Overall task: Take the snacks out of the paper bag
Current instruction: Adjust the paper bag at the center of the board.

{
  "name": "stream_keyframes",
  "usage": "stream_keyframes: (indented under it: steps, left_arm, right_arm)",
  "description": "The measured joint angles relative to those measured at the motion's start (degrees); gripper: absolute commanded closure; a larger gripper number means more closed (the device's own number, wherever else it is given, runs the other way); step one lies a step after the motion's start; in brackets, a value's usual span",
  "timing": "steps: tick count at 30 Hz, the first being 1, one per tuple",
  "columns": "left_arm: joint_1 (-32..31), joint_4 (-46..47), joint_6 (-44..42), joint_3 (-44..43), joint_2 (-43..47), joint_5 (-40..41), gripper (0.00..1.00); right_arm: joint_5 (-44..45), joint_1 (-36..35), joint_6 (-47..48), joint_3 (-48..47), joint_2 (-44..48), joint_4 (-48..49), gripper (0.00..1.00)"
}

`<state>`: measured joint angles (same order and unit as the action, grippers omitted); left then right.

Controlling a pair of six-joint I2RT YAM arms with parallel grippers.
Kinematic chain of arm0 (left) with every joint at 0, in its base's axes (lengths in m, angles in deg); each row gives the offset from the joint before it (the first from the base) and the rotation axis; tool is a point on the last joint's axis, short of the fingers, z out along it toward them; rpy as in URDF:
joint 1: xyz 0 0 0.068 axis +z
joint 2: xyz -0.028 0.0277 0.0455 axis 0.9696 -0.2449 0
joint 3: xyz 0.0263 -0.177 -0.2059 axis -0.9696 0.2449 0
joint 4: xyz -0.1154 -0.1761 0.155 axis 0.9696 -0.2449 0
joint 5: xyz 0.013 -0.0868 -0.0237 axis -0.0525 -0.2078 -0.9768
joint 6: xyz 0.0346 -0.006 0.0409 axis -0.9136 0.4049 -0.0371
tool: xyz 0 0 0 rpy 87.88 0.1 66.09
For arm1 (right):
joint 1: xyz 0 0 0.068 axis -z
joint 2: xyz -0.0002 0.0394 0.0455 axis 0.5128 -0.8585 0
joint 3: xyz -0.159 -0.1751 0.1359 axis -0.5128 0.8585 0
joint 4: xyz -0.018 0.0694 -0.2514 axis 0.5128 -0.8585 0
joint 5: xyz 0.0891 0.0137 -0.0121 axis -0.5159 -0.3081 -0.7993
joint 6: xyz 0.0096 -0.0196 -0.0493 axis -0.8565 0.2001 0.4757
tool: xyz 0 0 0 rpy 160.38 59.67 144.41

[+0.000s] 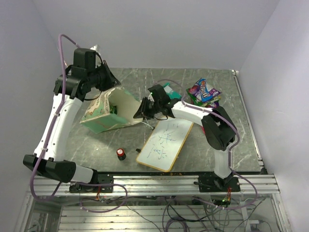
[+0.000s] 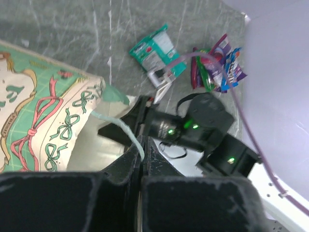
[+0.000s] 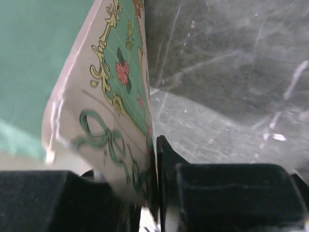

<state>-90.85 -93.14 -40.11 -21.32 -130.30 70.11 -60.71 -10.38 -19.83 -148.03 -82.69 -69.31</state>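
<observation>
Green paper bag (image 1: 104, 116) lies sideways on the bench (image 1: 91, 145), mouth opening rightward at the right claw (image 3: 154, 193), which pinches its rim. Left claw (image 2: 142, 164) pinches its string handle (image 2: 116, 123), far side.

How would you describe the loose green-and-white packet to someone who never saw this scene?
Find the pile of blue-purple packets near the far right edge of the table. Left of it lies one flat packet alone: green and white, not multicoloured.
</observation>
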Motion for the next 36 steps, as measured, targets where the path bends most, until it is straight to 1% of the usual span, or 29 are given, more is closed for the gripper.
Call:
stream_keyframes:
  steps: [4,6,9,12,14,15,17,18,19,22,23,24,27,29,32,34,36]
  left_arm:
    - [-0.5,-1.05,-2.29,-7.56,-4.39,-0.35,0.93]
    - [-1.38,-2.16,-3.39,-10.8,-6.54,0.26,0.93]
    - [-4.61,-3.23,-5.09,-13.75,-9.07,1.64,0.93]
    - [-8.74,-4.13,-6.82,-13.77,-9.73,3.61,0.93]
    - [-12.07,-3.93,-7.63,-11.3,-8.72,5.46,0.93]
    - [-14.01,-2.47,-7.82,-8.13,-7.26,6.49,0.93]
    - [-17.75,1.14,-7.98,2.49,-2.51,7.32,0.93]
    - [-18.91,3.13,-7.61,8.28,-0.07,7.37,0.93]
    - [-20.04,3.54,-6.88,15.28,2.69,7.37,0.93]
    - [-19.76,3.41,-4.35,26.21,4.96,7.56,0.93]
    - [-19.54,3.48,-3.8,28.06,4.96,7.93,0.93]
    - [-19.12,3.63,-2.91,29.92,5.01,8.28,0.93]
    - [-17.97,3.69,-1.22,33.03,7.17,8.68,0.93]
    - [-17.18,3.78,-0.68,33.27,9.55,8.66,0.93]
    - [-15.06,3.67,0.09,32.83,12.96,8.72,0.93]
    - [-14.16,3.15,0.48,31.63,13.66,9.2,0.93]
    - [-13.64,2.01,1.33,30.14,14.1,11.65,0.93]
  right_arm:
    - [-1.2,-1.36,-5.33,-2.32,-4.59,3.98,0.97]
    - [-1.66,-1.97,-7.63,-4.33,-7.13,6.45,0.99]
    - [-2.23,-2.67,-10.49,-9.97,-12.02,9.88,0.99]
    - [-2.01,-3.17,-12.68,-15.61,-16.41,13.92,0.96]
    - [-1.97,-3.23,-14.49,-16.85,-18.25,19.15,0.91]
    - [-1.79,-3.19,-15.08,-16.39,-18.62,22.05,0.85]
    - [-1.4,-2.95,-14.78,-14.16,-18.86,26.1,0.74]
    - [-1.16,-2.86,-14.1,-12.87,-18.88,26.93,0.67]
    - [-0.81,-2.71,-12.81,-10.36,-18.8,28.33,0.64]
    - [-0.02,-2.32,-9.97,-3.52,-18.78,28.09,0.63]
    - [0.13,-2.25,-9.57,-1.97,-18.78,27.36,0.62]
    - [-0.7,-1.99,-9.18,-0.79,-18.53,28.68,0.61]
    - [0.39,-1.9,-4.57,0.2,-16.28,26.21,0.52]
    - [0.66,-1.86,-1.55,0.5,-14.86,24.02,0.47]
    - [1.79,-1.68,3.39,1.92,-11.54,20.11,0.44]
    - [2.1,-1.29,5.97,4.37,-8.48,18.78,0.42]
    - [1.75,-0.85,8.39,6.93,-5.25,18.14,0.4]
